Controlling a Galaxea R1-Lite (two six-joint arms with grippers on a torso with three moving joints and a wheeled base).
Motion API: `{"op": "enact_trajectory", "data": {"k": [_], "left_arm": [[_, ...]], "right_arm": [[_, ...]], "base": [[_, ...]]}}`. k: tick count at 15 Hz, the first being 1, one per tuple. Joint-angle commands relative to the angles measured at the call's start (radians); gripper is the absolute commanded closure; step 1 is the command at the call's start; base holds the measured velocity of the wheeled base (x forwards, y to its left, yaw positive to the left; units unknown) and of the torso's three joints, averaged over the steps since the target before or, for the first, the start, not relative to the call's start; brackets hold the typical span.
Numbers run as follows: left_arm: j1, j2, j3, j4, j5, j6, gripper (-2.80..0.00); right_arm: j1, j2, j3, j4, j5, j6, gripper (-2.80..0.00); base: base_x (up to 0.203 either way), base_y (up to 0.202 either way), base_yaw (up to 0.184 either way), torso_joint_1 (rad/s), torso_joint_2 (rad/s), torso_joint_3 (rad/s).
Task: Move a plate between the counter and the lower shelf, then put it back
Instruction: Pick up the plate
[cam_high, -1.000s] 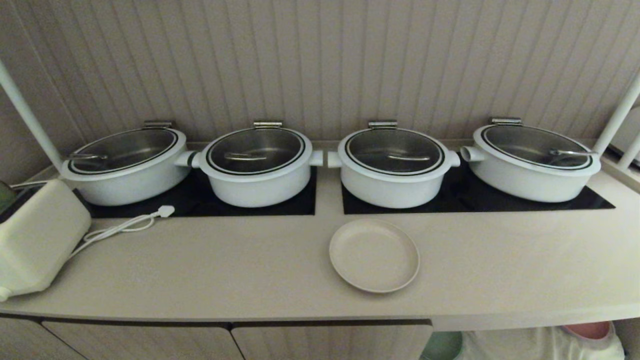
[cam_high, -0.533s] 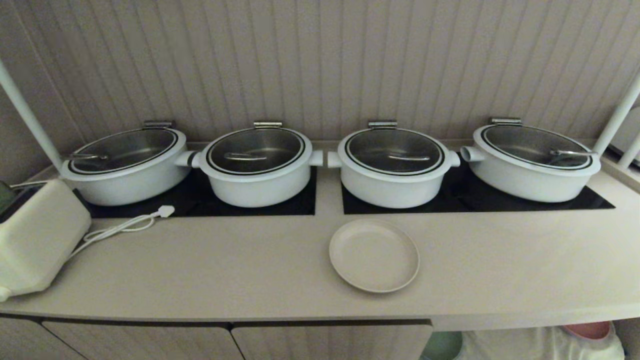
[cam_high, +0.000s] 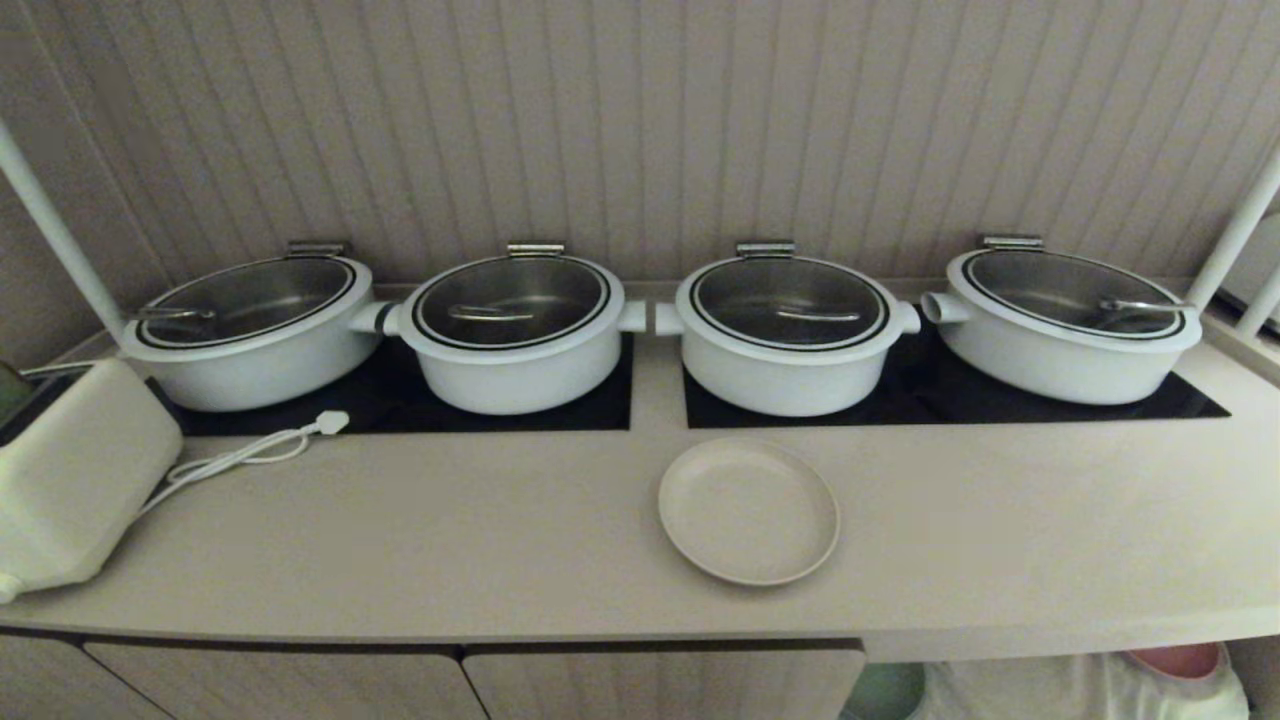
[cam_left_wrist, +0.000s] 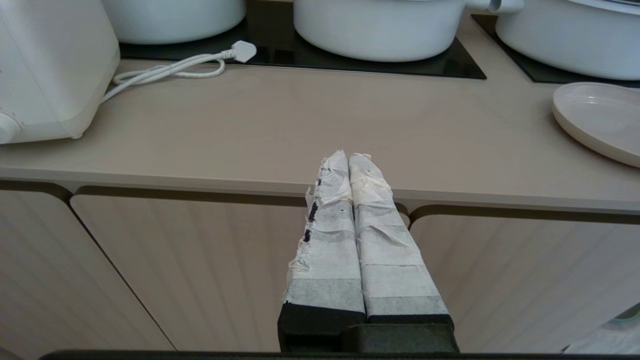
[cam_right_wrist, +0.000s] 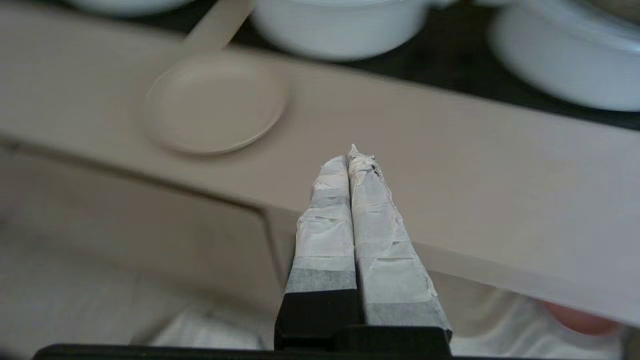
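The plate (cam_high: 748, 511) lay flat on the tabletop (cam_high: 450, 540), near its front edge and just in front of the gap between the two black hob panels (cam_high: 560, 405). Four white pots with glass lids (cam_high: 515, 330) stood in a row on those panels, backed by a wall of vertical beige slats (cam_high: 640, 130). At the robot's left end of the tabletop sat a cream appliance (cam_high: 75, 475), with a white cord and plug (cam_high: 270, 445) trailing from it to the edge of the nearest panel. White poles (cam_high: 50, 225) rose at both ends. Below the front edge were beige cabinet doors (cam_high: 650, 685), and to their right the lower shelf (cam_high: 1080, 690) opened, showing its white cloth, a sliver of a pale green plate and a pink plate.

Neither arm appeared in the head view. The left tool (cam_left_wrist: 348, 159) hung before the cabinet doors, its taped fingers pressed together and empty. The right tool (cam_right_wrist: 350, 160) hovered in front of the tabletop edge, above the shelf opening, its taped fingers also pressed together on nothing, with the plate well apart from it.
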Motion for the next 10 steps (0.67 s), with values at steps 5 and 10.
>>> {"op": "enact_trajectory", "data": {"k": [5,10], "left_arm": [[0.001,0.000,0.000,0.000,0.001,-0.001,0.00],[0.001,0.000,0.000,0.000,0.001,-0.001,0.00]], "right_arm": [[0.017,0.587,-0.098,0.081,0.034,-0.158,0.00],[0.127,0.863,-0.291,0.122,-0.036,-0.122,0.00]], "base": [[0.000,0.000,0.000,0.000,0.00,0.000],[0.000,0.000,0.000,0.000,0.00,0.000]]}}
